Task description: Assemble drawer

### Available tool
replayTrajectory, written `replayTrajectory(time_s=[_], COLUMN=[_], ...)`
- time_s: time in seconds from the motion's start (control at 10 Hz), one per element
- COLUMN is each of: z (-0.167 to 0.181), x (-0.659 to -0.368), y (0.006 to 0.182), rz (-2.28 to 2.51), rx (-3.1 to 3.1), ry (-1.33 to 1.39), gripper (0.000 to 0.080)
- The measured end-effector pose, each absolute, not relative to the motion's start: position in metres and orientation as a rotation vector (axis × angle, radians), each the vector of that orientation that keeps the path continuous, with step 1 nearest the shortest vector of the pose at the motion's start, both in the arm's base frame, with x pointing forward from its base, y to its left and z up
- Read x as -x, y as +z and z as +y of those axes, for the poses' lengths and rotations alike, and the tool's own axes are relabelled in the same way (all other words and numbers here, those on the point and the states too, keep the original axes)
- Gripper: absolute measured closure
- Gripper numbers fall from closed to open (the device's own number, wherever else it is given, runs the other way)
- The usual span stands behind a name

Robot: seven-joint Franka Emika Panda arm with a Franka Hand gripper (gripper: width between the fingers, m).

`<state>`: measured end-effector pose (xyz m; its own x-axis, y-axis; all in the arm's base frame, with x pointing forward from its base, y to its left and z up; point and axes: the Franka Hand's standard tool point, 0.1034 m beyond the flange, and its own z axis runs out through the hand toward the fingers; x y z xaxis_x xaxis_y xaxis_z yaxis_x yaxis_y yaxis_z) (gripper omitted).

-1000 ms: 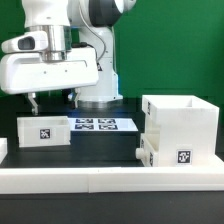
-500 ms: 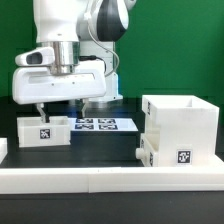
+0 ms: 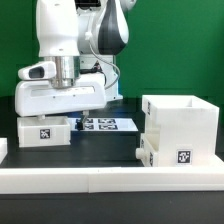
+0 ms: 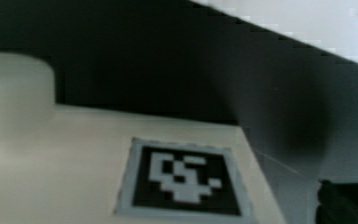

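The drawer's large white shell (image 3: 186, 120) stands at the exterior view's right, with one small tray (image 3: 172, 153) set low in its front, tag facing out. The other small tray (image 3: 42, 132) lies loose at the exterior view's left. My gripper (image 3: 52, 118) hangs right over this loose tray, jaws spread wide, fingertips down below its top rim and holding nothing. The wrist view is blurred and very close: the tray's tag (image 4: 185, 178) on a white face, and one dark fingertip (image 4: 348, 196) at the edge.
The marker board (image 3: 103, 124) lies flat behind the loose tray, next to the arm's base. A low white border rail (image 3: 110, 178) runs along the front of the black table. A green wall stands behind.
The arm has moved toward the exterior view's right and come down, from above the loose tray to low over it. The tray and shell have not moved.
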<state>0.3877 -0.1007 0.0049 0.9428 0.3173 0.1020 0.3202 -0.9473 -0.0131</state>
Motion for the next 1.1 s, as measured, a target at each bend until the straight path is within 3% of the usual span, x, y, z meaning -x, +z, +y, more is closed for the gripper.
replayTrajectory(time_s=[0.1, 0.3, 0.4, 0.5, 0.6, 1.1], z=[-0.1, -0.096, -0.095, -0.093, -0.091, -0.075], x=[-0.389, -0.39, -0.391, -0.391, -0.391, -0.398], y=[0.005, 0.005, 0.005, 0.005, 0.005, 0.009], rz=[-0.505, -0.519, -0.524, -0.53, -0.538, -0.607], rx=[3.067, 3.064, 3.063, 3.062, 3.06, 3.042], ry=[-0.155, -0.156, -0.156, -0.155, -0.156, -0.149], gripper=[0.0173, 0.0533, 0.0667, 0.0667, 0.0758, 0.0758])
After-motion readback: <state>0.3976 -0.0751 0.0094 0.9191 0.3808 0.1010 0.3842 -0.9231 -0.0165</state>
